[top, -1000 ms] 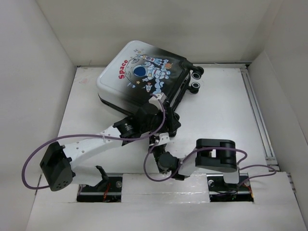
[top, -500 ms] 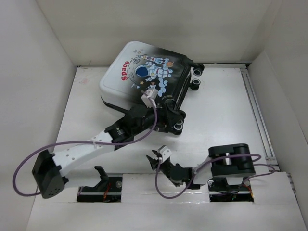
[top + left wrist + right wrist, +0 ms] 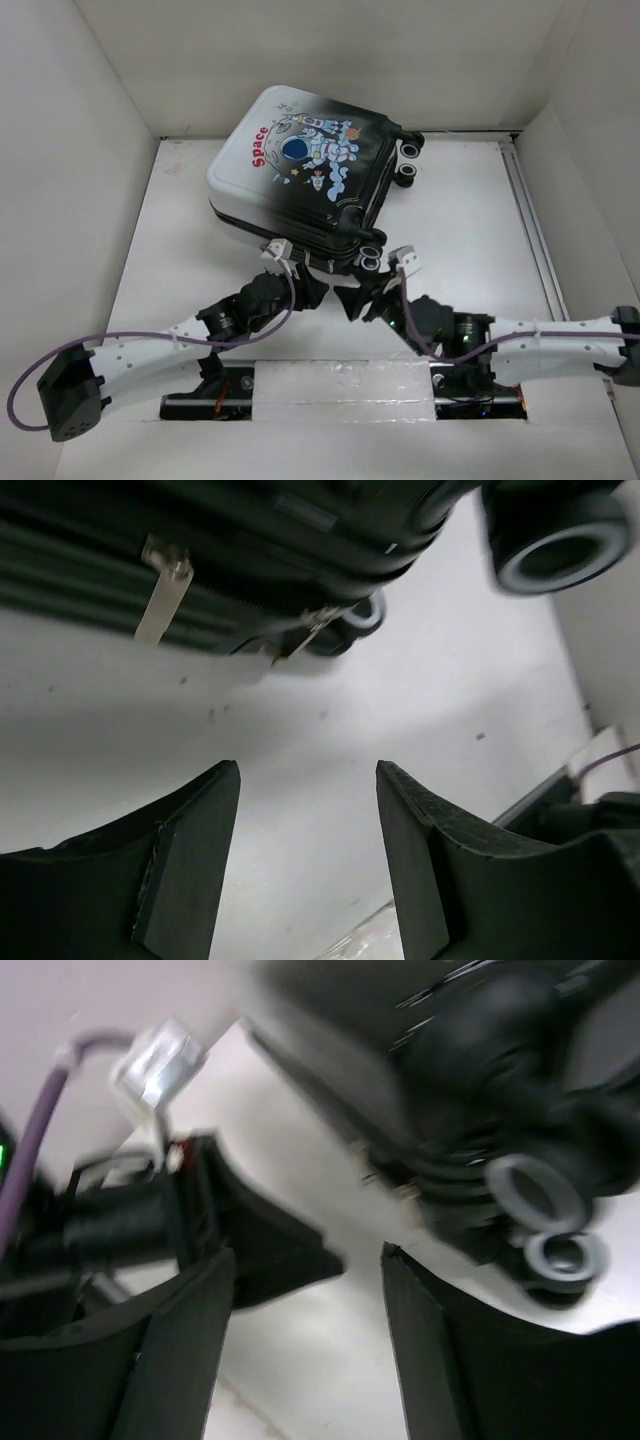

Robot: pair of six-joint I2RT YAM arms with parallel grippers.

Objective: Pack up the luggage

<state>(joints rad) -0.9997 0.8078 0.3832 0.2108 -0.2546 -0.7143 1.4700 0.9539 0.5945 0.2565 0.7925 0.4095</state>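
Your left end effector (image 3: 308, 785) is released: its jaws stand apart with only bare counter (image 3: 330, 730) between them, and they aim at the near edge of the luggage (image 3: 300, 165). Your right end effector (image 3: 307, 1265) is released too and holds nothing. It sits near the left one, just off the luggage's near corner.

The luggage lies shut at the back of the counter, astronaut shell up, wheels (image 3: 408, 160) toward the right. Two metal zipper pulls (image 3: 160, 588) hang along the dark seam in front of the left wrist camera. Both arms probably sit by that seam because the zipper needs work next. Whether it is zipped all the way round, you cannot tell.
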